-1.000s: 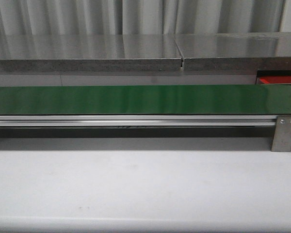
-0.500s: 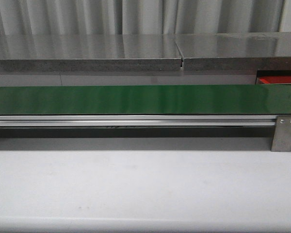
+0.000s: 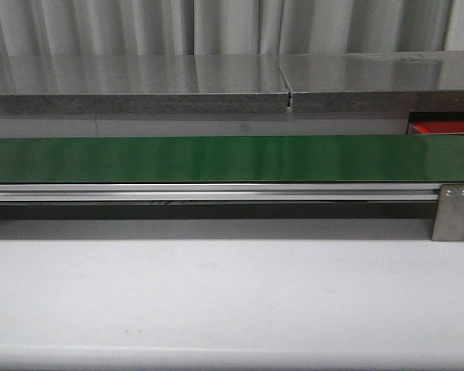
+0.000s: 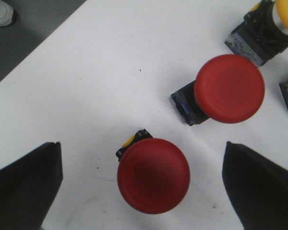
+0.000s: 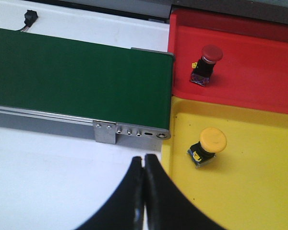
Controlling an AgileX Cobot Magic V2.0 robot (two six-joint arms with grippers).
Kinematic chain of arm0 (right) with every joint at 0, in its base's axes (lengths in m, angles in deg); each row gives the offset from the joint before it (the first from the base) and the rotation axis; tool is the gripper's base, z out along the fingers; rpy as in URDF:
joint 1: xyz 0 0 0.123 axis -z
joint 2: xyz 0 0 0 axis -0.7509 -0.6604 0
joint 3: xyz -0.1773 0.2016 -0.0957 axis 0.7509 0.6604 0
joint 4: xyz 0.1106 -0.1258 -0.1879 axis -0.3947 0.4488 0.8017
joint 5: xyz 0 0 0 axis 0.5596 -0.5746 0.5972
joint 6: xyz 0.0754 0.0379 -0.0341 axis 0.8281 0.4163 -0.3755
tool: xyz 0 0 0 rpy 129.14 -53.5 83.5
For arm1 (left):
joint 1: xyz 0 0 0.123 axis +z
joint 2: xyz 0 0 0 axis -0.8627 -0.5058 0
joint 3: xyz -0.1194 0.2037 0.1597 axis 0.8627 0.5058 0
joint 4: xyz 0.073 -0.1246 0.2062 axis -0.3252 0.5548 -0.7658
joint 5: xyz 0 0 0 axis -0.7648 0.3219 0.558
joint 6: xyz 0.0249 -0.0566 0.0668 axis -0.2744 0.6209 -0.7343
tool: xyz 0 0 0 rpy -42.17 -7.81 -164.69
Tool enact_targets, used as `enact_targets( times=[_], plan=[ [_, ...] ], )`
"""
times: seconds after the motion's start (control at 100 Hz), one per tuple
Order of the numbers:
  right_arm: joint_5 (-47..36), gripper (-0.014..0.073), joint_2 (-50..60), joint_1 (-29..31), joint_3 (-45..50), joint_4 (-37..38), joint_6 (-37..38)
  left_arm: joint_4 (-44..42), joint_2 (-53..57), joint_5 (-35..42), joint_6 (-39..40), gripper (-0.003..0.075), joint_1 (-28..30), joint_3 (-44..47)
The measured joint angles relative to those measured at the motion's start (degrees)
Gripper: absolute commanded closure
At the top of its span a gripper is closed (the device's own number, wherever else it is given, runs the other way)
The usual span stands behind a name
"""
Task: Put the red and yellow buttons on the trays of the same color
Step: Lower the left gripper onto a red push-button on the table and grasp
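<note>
In the left wrist view my left gripper (image 4: 143, 160) hangs open over the white table, its jaws wide on either side of a red button (image 4: 153, 175) and not touching it. A second red button (image 4: 229, 88) lies on its side farther off, with a yellow button (image 4: 287, 14) beyond it. In the right wrist view my right gripper (image 5: 144, 159) is shut on nothing, above the table beside the yellow tray (image 5: 249, 196). One yellow button (image 5: 209, 145) lies in that tray. Another red button (image 5: 207, 62) lies in the red tray (image 5: 264, 76).
The long green belt (image 3: 216, 158) crosses the front view on its metal rail, ending at a bracket (image 3: 452, 210); a sliver of the red tray (image 3: 445, 127) shows behind it. The belt's end (image 5: 77, 81) meets both trays. The table edge and a shoe (image 4: 1, 12) are near the left gripper.
</note>
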Motion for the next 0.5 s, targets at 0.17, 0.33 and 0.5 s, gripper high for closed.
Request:
enact_targets(
  times=[0.17,0.33,0.5],
  plan=[
    [0.0,0.0712,0.0,0.0,0.0,0.0,0.0,0.0,0.0,0.4,-0.3,0.0061,0.0,0.0],
    [0.0,0.0712,0.0,0.0,0.0,0.0,0.0,0.1,-2.2,-0.2,-0.6,0.0061,0.0,-1.7],
    [0.0,0.0712,0.0,0.0,0.0,0.0,0.0,0.2,-5.1,-0.9,-0.9,0.0062,-0.7,-3.0]
  ],
)
